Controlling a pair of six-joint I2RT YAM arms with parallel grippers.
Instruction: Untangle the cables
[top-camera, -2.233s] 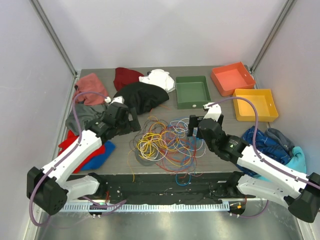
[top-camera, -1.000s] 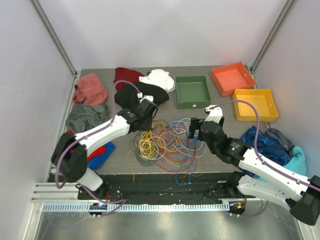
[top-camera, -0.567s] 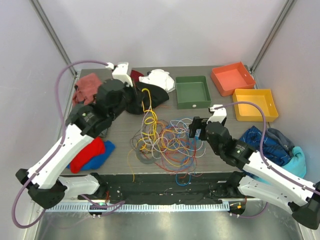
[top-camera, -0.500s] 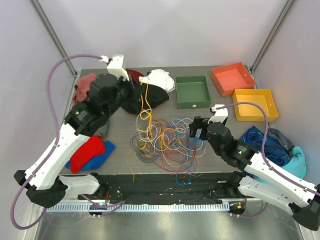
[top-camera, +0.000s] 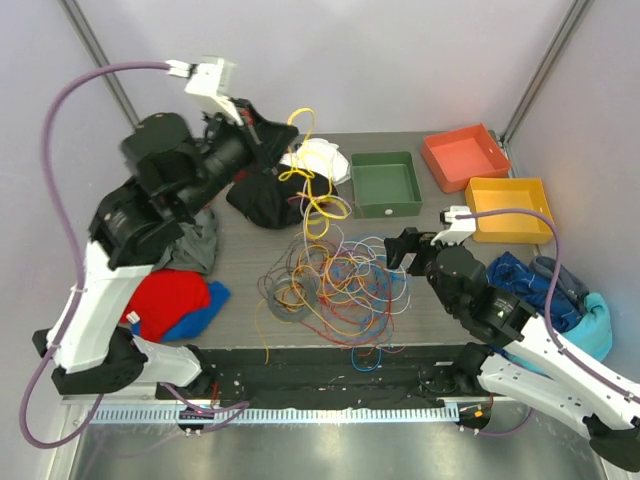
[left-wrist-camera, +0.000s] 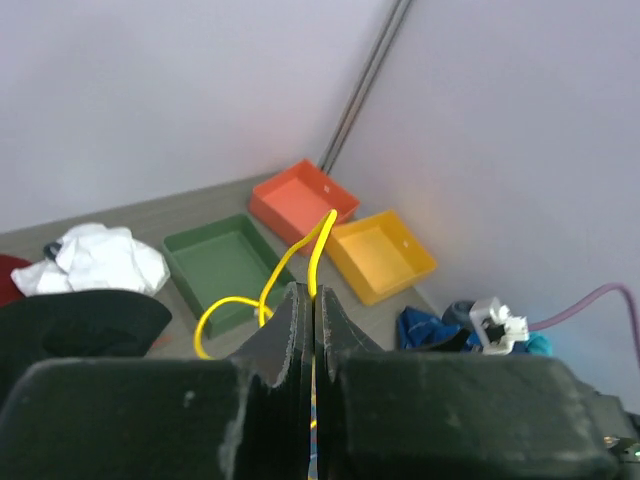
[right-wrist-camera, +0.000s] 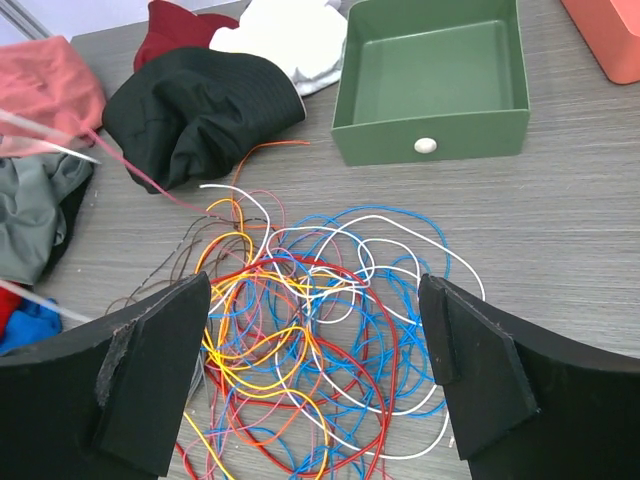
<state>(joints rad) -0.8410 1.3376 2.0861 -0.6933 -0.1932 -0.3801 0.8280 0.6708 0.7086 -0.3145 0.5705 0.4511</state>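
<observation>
The cables (top-camera: 335, 282) lie as a tangle of yellow, orange, red, blue, white and grey wires at the table's middle. My left gripper (top-camera: 270, 132) is raised high over the back left, shut on a yellow cable (top-camera: 312, 185) that hangs in loops down to the pile. In the left wrist view the jaws (left-wrist-camera: 313, 300) are pressed together, with the yellow cable (left-wrist-camera: 318, 240) coming out at their tips. My right gripper (top-camera: 405, 250) hovers at the tangle's right edge. Its fingers (right-wrist-camera: 312, 300) stand wide open above the cables (right-wrist-camera: 310, 330), holding nothing.
A green tray (top-camera: 385, 205), an orange tray (top-camera: 465, 180) and a yellow tray (top-camera: 512, 238) stand at the back right. Black (top-camera: 262, 195) and white (top-camera: 322, 158) garments lie at the back, red (top-camera: 165, 300) and grey ones left, blue ones (top-camera: 545, 285) right.
My left arm has swung up and back with the yellow cable, drawing it out of the pile in a long hanging loop. The right gripper drifted slightly right and stayed open.
</observation>
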